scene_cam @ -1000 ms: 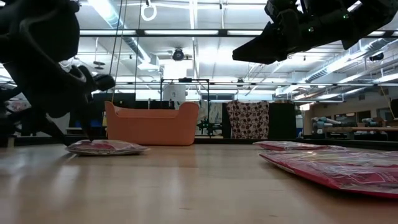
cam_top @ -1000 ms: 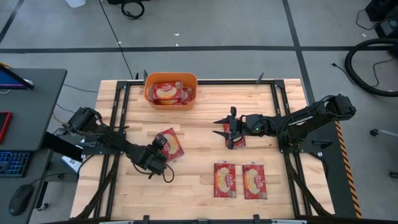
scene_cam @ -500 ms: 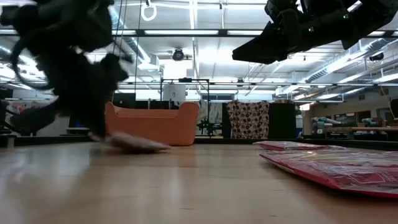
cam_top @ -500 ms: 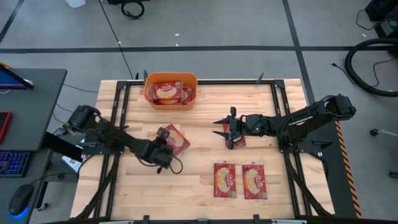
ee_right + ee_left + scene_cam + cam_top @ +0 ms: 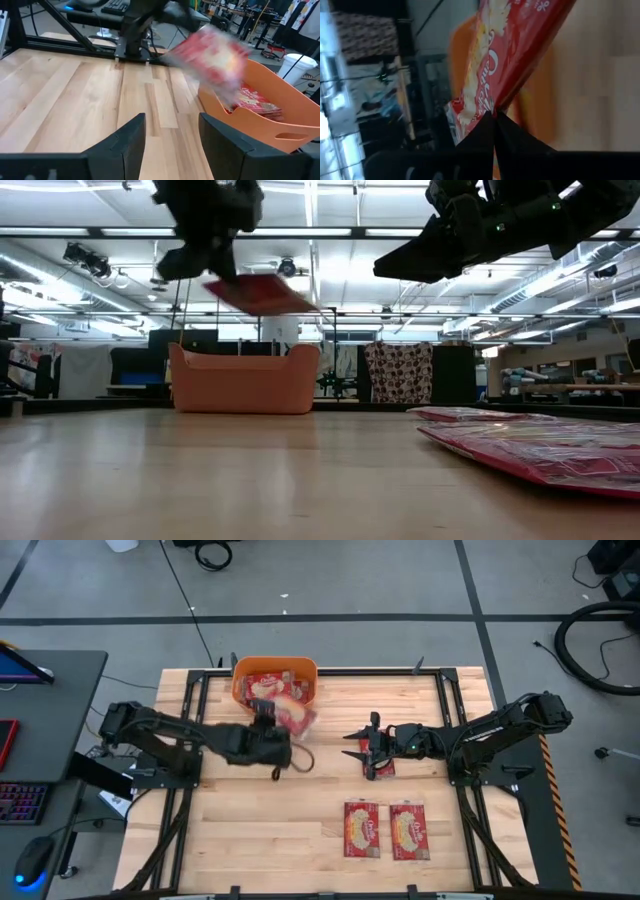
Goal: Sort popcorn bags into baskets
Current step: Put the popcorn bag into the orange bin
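Bag (airborne) over basket rim

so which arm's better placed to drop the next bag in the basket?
Left. The left gripper already holds a popcorn bag in the air at the orange basket. The right gripper hangs open mid-table, empty.

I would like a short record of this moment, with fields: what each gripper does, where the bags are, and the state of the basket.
left gripper: left gripper shut on a popcorn bag, held in the air at the near rim of the orange basket
right gripper: right gripper open, above a bag on the table
bags in basket: some already inside; number unclear
bags on table: two side by side near the front edge, plus the one under the right gripper
table: wooden table
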Tool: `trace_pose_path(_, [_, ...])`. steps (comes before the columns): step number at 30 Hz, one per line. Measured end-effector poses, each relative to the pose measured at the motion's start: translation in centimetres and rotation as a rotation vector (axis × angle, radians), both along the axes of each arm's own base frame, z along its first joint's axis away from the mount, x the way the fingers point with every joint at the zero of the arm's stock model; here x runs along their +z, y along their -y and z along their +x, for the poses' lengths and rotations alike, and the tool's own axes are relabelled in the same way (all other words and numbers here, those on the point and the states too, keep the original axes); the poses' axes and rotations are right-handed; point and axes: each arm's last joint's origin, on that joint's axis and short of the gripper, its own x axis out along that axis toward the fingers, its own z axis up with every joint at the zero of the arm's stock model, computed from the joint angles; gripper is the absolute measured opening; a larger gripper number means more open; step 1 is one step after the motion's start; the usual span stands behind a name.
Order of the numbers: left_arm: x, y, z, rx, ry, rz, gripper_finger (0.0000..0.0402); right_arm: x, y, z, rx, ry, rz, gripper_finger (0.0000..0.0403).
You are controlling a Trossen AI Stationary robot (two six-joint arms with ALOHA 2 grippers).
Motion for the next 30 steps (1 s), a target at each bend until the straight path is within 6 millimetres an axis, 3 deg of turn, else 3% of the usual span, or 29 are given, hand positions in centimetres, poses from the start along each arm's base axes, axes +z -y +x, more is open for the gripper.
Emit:
trace_pose_path(3, [0.7, -2.4, 0.5, 0.067, 0.026, 0.015, 0.0004, 0.0, 0.0, 0.0, 0.003, 0.000, 0.000, 0.0187])
trace_pose_path(6, [0.2, -5.5, 0.4, 0.174, 0.036, -0.042, 0.0004, 0.0, 0.0, 0.0, 0.004, 0.000, -0.002, 0.0187])
trace_pose_path(13, [-4.6, -12.8, -1.3, 0.420, 0.013, -0.098, 0.0006, 0.0, 0.0, 0.0, 0.005, 0.000, -0.003, 0.0187])
trace_pose_path(16, [-6.1, -14.8, -1.9, 0.451, 0.024, -0.103, 0.0033, 0.0, 0.0, 0.0, 0.005, -0.002, 0.001, 0.0187])
trace_pose_path(19, [-6.0, -15.1, -1.9, 0.438, 0.006, -0.082, 0.0078, -0.7, 0.0, -0.2, -0.049, -0.061, 0.066, 0.0187])
trace_pose_path(24, [-4.2, -14.3, -0.6, 0.371, 0.039, -0.108, 0.0148, -2.7, -0.1, -1.3, -0.283, -0.363, 0.113, 0.0186])
trace_pose_path(30, [-2.5, -11.8, 1.8, 0.201, 0.151, -0.247, 0.0174, -3.6, -0.8, -2.8, -0.372, -0.586, 0.172, 0.0185])
